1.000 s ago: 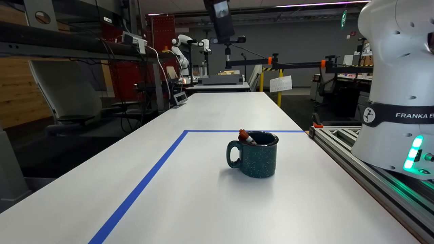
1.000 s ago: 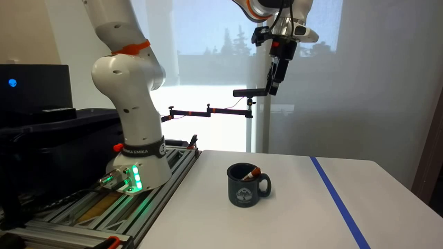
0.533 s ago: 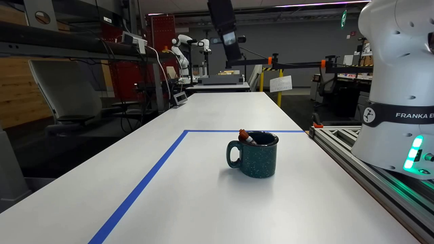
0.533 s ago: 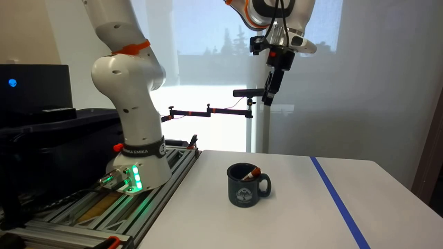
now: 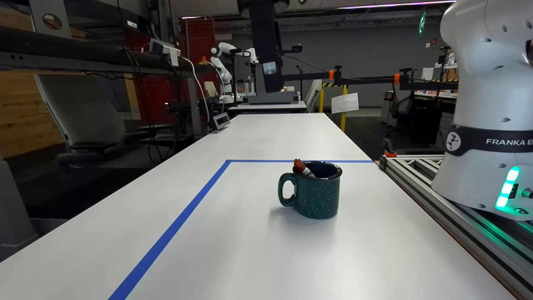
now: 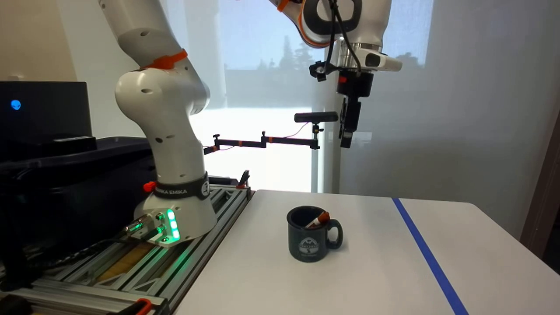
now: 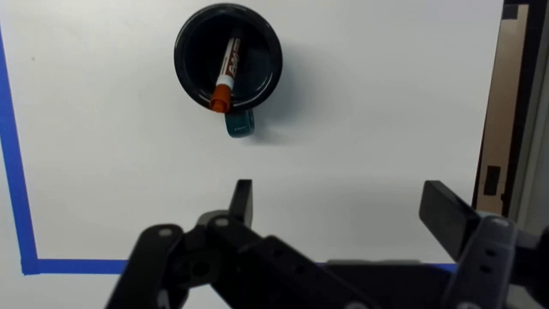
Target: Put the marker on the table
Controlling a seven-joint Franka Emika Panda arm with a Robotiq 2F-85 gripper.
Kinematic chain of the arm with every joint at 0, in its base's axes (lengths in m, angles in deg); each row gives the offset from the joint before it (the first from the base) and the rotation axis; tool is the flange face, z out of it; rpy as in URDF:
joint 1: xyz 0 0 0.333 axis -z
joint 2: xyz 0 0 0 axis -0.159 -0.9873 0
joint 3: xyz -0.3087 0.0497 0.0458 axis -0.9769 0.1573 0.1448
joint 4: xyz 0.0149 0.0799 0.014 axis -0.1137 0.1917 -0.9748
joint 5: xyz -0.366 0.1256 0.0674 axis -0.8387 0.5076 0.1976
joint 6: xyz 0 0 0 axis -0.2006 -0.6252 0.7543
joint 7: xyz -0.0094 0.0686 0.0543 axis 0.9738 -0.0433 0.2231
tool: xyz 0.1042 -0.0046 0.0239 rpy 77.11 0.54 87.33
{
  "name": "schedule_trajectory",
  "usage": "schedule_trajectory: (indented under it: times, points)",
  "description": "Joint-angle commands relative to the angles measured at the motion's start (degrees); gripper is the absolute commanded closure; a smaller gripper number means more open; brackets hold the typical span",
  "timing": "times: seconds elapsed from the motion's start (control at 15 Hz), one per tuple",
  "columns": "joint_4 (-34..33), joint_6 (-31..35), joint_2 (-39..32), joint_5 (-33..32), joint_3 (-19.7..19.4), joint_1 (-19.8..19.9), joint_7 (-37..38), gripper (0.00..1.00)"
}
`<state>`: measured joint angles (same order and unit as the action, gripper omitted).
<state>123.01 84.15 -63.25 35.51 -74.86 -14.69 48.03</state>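
Wrist view: tool (image 7: 338,195), jaws wide apart; marker (image 7: 229,66) aslant in mug (image 7: 259,64), blue tape (image 7: 14,171) farther out.

Open air above marker (image 7: 227,75), mug (image 5: 317,198) around lower end

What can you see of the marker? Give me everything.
The marker is slim and looks plastic, with a rusty-brown cap on, a white neck, and a barrel carrying a dark reddish label with white lettering. It leans inside the mug, tilted, cap end up and poking above the rim on the side of the handle, seemingly resting against the rim there. Its lower end is lost in the dark interior. The open fingers are clear of it.
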Motion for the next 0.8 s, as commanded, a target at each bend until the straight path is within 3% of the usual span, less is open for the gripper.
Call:
schedule_trajectory:
  times: [0.0, 0.2, 0.73]
  points:
    - [5.63, 10.72, 1.70, 0.35, -2.03, 0.43, -7.24, 0.00]
    - [7.36, 15.97, -0.32, -1.22, -3.25, 1.37, -10.74, 0.00]
    - [7.02, 0.50, 3.94, -0.83, -3.81, 1.92, -10.82, 0.00]
